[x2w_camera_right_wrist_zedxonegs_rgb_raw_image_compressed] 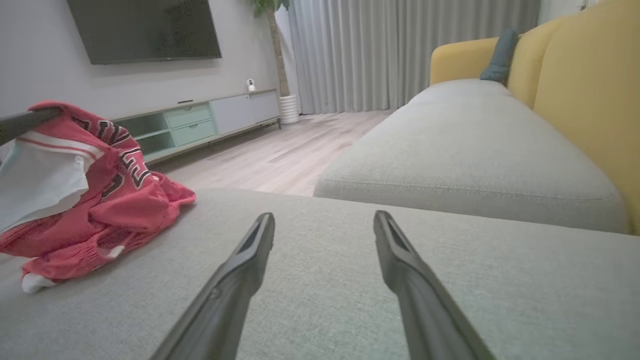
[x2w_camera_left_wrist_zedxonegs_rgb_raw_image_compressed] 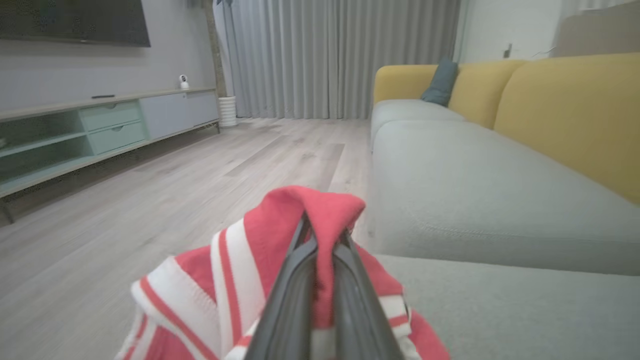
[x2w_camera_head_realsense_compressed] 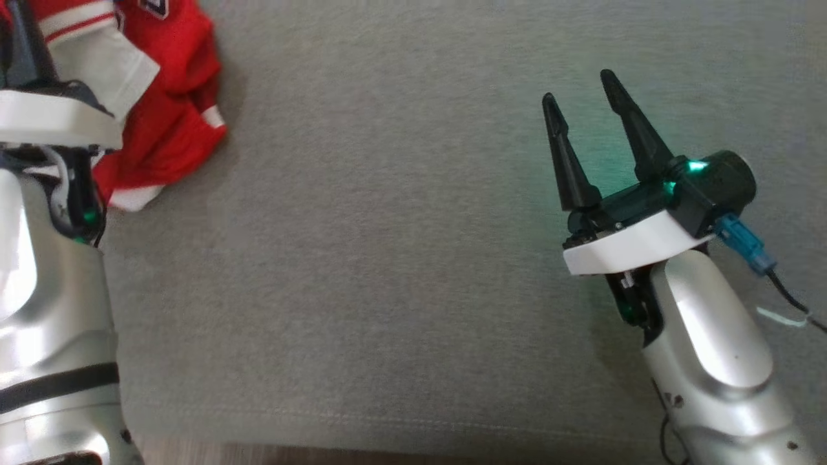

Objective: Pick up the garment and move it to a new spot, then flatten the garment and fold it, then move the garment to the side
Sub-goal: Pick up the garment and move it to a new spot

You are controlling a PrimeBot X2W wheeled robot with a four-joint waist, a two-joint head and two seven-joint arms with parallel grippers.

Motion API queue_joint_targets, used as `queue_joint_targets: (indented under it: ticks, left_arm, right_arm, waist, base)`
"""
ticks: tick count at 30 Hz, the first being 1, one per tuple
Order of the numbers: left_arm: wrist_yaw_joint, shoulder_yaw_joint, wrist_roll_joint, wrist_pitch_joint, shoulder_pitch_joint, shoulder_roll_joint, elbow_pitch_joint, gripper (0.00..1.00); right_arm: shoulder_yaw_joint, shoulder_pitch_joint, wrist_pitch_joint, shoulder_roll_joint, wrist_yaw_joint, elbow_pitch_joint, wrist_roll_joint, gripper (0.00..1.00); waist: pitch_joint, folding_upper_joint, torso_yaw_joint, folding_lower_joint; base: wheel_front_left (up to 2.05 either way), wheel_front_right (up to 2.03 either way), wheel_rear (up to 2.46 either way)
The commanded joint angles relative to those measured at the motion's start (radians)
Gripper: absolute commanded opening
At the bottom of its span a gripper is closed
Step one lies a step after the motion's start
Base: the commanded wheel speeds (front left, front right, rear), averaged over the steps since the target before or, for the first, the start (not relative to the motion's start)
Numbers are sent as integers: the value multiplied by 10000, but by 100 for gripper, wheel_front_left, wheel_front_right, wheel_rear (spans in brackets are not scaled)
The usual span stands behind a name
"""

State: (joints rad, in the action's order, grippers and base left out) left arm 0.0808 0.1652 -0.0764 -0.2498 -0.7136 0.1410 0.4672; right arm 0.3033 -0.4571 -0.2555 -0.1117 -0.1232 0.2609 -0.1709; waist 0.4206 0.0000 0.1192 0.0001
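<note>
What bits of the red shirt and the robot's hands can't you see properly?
- Head view: the garment is cut off by the top edge and partly hidden behind the left arm.
- Right wrist view: its black lettering is crumpled into folds, unreadable.
- Left wrist view: the left gripper, shut on the garment, covers the fold it pinches.
- Right wrist view: a small white object far off is too small to identify.

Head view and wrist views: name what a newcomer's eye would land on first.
The red and white garment, crumpled at the upper left of the head view on the grey sofa seat, draws the eye first. The left gripper is shut on a raised fold of it, while the right gripper stands open over bare seat at the right.
</note>
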Motion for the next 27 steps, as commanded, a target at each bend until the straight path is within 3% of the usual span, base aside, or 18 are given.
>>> queue_joint_targets:
  ticks: [1,12,21,27]
  left_arm:
    - [54,131,78,-120,-299,473,-433,0]
    - [289,-1395,29,-120,-412,-647,-615,0]
    - [369,-3311,-559,-120,-433,-899,-219,0]
    - [-131,-5364,-1959,-120,-649,-905,-531,0]
  right_arm:
    - [142,169,-63,187,-75,-266,-86,100]
    - [-3,290,-63,562,-75,-381,-436,100]
    - [324,223,-63,611,-75,-523,-947,100]
    - [370,296,-63,613,-75,-517,-1110,100]
  waist:
    - [-404,0,-505,-1]
    - [-852,0,-2726,-1]
    - [-767,0,-4465,-1]
    - [-812,0,-5052,-1]
  base:
    - [0,0,0]
    - [0,0,0]
    - [0,0,0]
    - [0,0,0]
